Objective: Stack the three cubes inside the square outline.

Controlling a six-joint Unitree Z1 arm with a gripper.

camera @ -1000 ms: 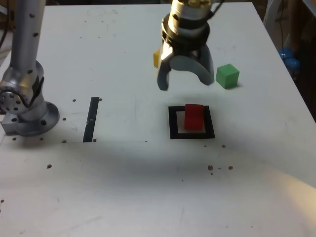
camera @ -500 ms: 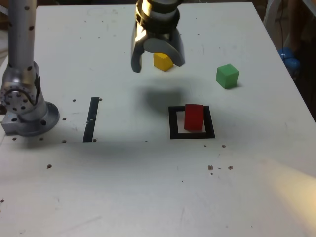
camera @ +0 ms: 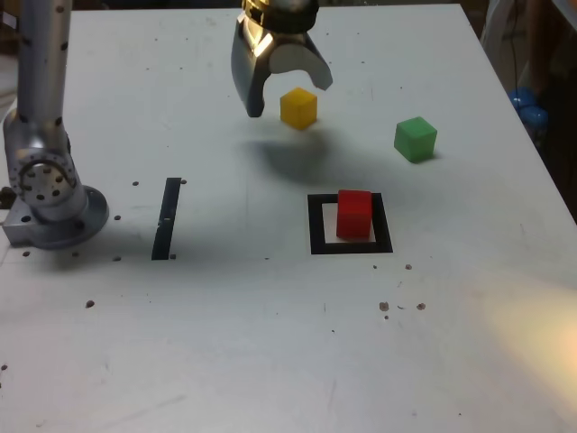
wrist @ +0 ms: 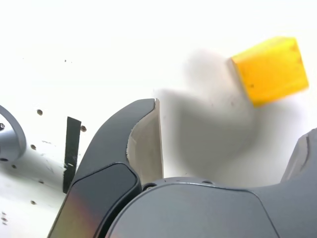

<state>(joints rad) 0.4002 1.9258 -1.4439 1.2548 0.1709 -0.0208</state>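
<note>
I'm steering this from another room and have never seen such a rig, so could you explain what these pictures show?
The machine is one robot arm ending in a two-jawed gripper. The exterior view comes from a camera off the arm, looking down over the white table. The wrist view comes from a camera on the arm's wrist, so the jaws loom large.

The red cube sits within the black square outline. The yellow cube lies near the gripper, and the green cube is toward the exterior view's right. The straight black strip is separate from the outline.

The jaws are open and hold nothing.
</note>
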